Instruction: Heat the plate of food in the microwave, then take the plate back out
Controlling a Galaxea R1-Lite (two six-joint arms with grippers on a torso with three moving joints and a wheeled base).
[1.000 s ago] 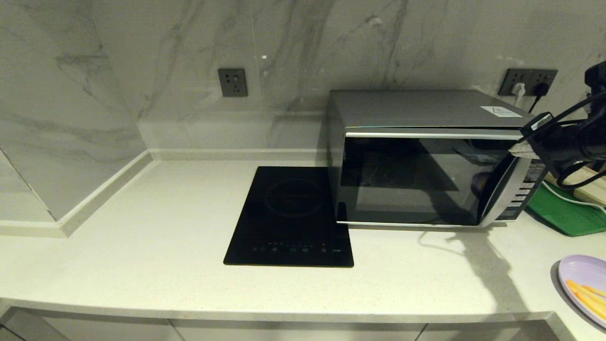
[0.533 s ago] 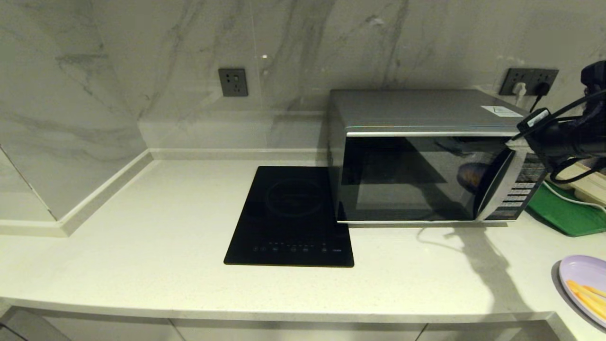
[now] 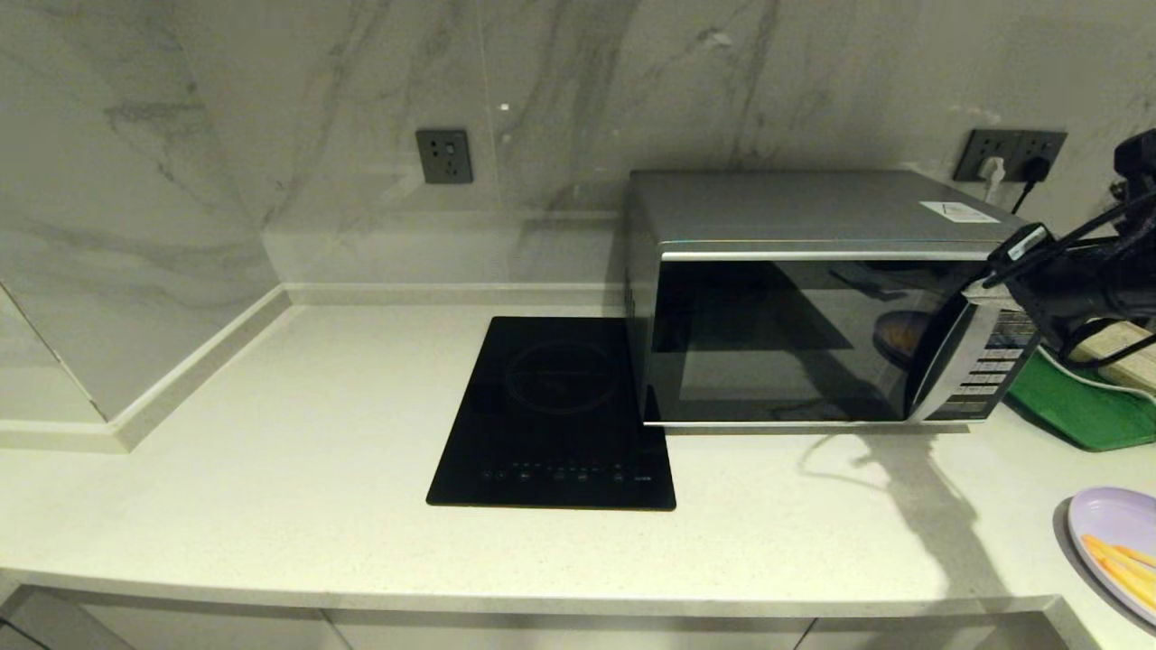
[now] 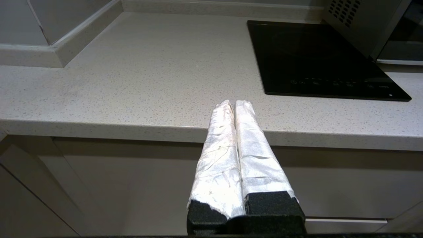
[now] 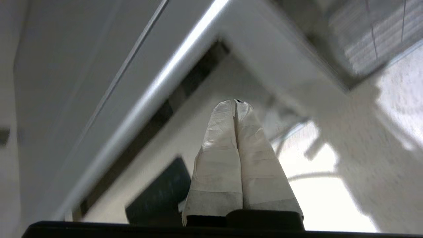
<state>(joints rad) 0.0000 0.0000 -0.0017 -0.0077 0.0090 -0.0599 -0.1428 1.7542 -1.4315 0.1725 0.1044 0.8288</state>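
Observation:
The silver microwave (image 3: 813,212) stands at the back right of the counter, its dark glass door (image 3: 777,338) flush with the front. My right gripper (image 3: 980,289) is shut and empty, its tips at the door's upper right corner, beside the keypad (image 3: 989,366). In the right wrist view the white-wrapped fingers (image 5: 218,132) are pressed together close to the microwave's silver trim (image 5: 158,89). The lavender plate of food (image 3: 1111,519), with its orange sticks, lies on the counter at the front right edge, outside the microwave. My left gripper (image 4: 234,103) is shut and parked low, before the counter's front edge.
A flat black induction cooktop (image 3: 555,411) lies just left of the microwave. A green board (image 3: 1079,406) and a beige compartment tray (image 3: 1124,357) with a white cable by it sit to the microwave's right. Wall sockets (image 3: 443,156) are behind. The counter's left half is bare.
The microwave door, slightly ajar a second ago, has swung flush shut under my right gripper, which has since shifted a little right and down.

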